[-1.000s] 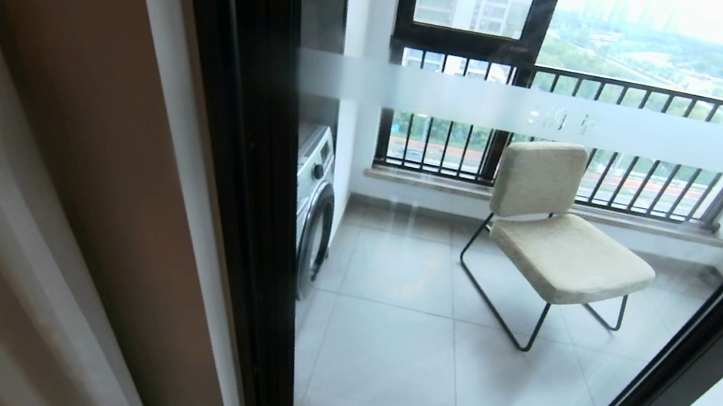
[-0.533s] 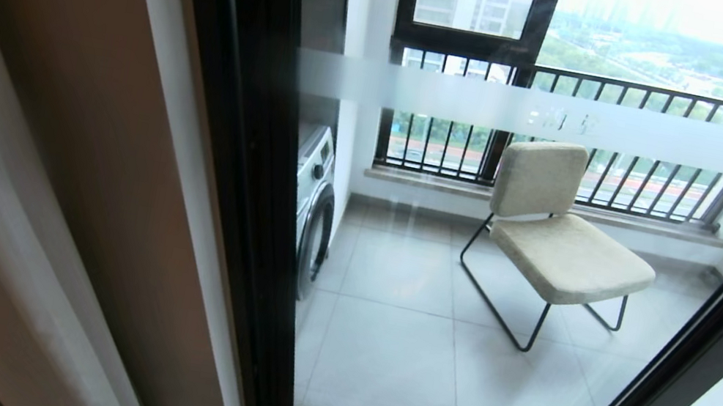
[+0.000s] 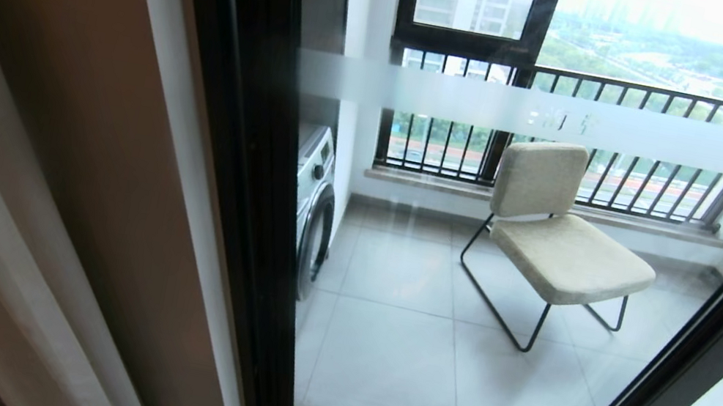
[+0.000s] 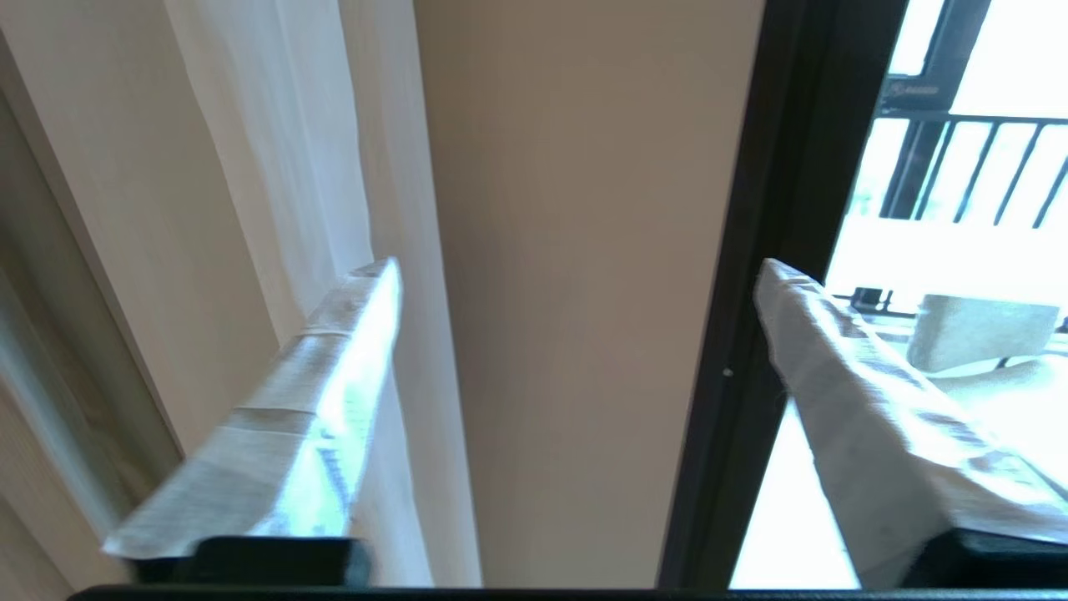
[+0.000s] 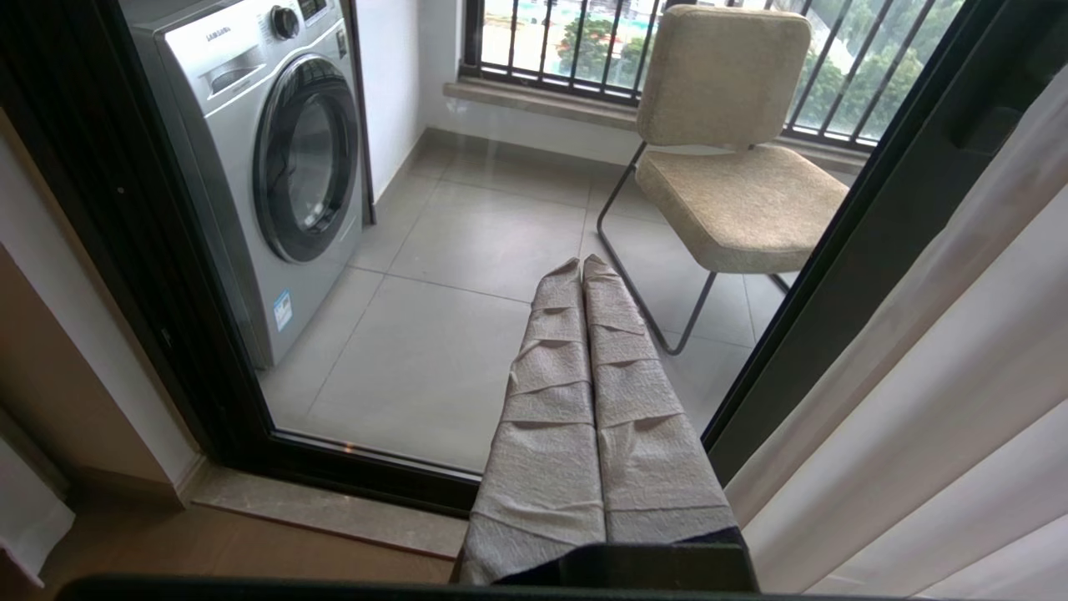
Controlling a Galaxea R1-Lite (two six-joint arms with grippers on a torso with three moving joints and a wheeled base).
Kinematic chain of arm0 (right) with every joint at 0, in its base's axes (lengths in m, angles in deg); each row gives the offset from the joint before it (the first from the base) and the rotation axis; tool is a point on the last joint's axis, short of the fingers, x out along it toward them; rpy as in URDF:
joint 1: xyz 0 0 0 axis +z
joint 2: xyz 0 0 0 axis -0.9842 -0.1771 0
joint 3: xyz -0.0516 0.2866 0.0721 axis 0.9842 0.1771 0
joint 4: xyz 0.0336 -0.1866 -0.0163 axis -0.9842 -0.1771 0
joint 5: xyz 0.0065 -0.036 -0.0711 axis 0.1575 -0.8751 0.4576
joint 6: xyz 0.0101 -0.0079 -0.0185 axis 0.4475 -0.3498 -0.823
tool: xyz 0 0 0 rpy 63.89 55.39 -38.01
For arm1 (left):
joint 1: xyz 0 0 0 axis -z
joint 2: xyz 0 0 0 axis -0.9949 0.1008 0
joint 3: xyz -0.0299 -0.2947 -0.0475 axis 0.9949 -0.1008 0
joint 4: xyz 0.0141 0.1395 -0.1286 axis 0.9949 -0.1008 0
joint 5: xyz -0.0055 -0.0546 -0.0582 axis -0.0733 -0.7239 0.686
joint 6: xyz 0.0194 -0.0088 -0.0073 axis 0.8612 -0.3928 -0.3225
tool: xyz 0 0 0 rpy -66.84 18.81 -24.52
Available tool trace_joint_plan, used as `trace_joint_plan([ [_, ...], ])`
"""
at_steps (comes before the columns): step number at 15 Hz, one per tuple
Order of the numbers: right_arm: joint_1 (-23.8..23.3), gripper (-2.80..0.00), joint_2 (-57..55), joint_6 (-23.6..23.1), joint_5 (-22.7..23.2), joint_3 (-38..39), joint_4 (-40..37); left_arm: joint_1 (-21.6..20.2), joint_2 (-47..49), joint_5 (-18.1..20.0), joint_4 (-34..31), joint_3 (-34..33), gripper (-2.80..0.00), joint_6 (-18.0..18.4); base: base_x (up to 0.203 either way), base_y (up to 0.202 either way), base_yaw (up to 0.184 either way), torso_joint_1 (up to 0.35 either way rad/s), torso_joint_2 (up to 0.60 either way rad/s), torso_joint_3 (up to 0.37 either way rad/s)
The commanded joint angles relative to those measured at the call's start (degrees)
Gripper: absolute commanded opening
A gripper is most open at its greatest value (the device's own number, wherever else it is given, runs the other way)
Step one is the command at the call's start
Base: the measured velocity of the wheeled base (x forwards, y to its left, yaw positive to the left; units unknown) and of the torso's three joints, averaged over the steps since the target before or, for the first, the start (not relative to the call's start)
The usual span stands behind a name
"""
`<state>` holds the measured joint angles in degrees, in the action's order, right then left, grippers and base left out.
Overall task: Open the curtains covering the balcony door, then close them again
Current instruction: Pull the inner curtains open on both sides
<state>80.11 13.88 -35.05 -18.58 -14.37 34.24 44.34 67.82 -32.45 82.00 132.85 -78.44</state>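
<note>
Beside the balcony door (image 3: 469, 267), the left gripper (image 4: 576, 271) is held wide open near the curtains (image 4: 284, 159), presumably for regrasping; right gripper (image 5: 582, 265) fingers are closed, empty.

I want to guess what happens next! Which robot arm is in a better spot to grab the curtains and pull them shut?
Probably the left. The left gripper is open with one finger right beside the curtains. The right gripper is shut, pointing at the balcony door.
</note>
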Motion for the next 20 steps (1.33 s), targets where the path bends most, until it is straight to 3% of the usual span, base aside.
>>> trace_joint_plan([
  [1, 0.0, -2.8, 0.0, -0.1, 0.0, 0.0, 0.0, 0.0, -7.1, 0.3, 0.1, -4.8, -2.8, -0.1, 0.0, 0.0, 0.0, 0.0, 0.0, 0.0],
  [11, 0.0, -2.8, 0.0, -0.1, 0.0, 0.0, 0.0, 0.2, -26.9, 0.6, -10.0, -22.3, -2.8, -1.4, 0.0, 0.0, 0.0, 0.0, 0.0, 0.0],
  [18, 0.0, -2.8, 0.0, -0.1, 0.0, 0.0, 0.0, 1.5, -28.6, 1.0, -9.5, -27.2, -2.8, -1.4, 0.0, 0.0, 0.0, 0.0, 0.0, 0.0],
  [20, 0.0, -2.8, 0.0, -0.1, 0.0, 0.0, 0.0, 5.7, -28.6, 0.9, -7.9, -30.7, -2.8, -0.4, 0.0, 0.0, 0.0, 0.0, 0.0, 0.0],
])
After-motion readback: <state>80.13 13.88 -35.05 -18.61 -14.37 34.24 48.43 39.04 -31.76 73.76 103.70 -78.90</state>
